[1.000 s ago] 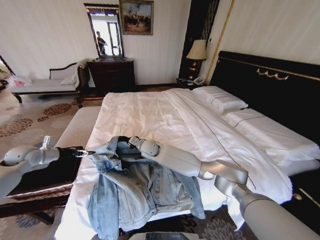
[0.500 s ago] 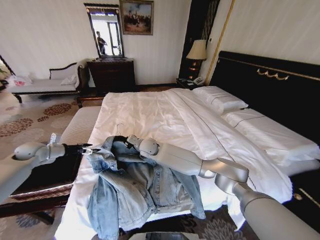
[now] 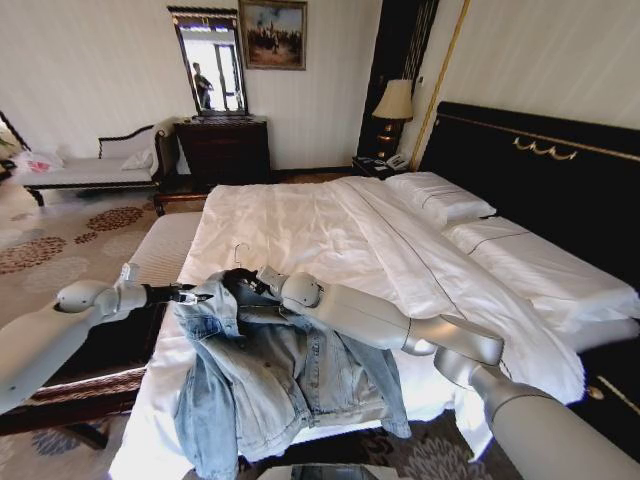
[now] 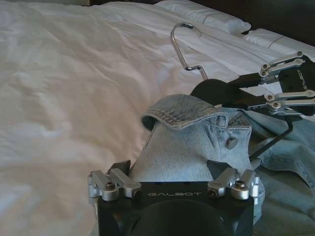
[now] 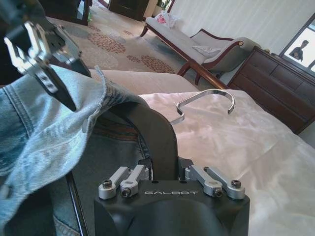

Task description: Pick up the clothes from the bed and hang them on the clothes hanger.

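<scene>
At the foot of the bed [image 3: 300, 230], the denim jacket [image 3: 270, 375] lies spread out. The left gripper [image 4: 172, 169], marked GALBOT, is closing on its collar. Just beyond, the right gripper [image 5: 170, 169], also marked GALBOT, clamps the black clothes hanger [image 5: 157, 132], hook resting on the sheet.

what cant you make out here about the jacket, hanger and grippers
- Left gripper fingertips: left wrist view, buried in the denim jacket.
- Hanger far arm: right wrist view, under the jacket.
- Right gripper pads: hidden behind the hanger's black shoulder.
- Jacket hem: head view, cut off at the bed edge.
</scene>
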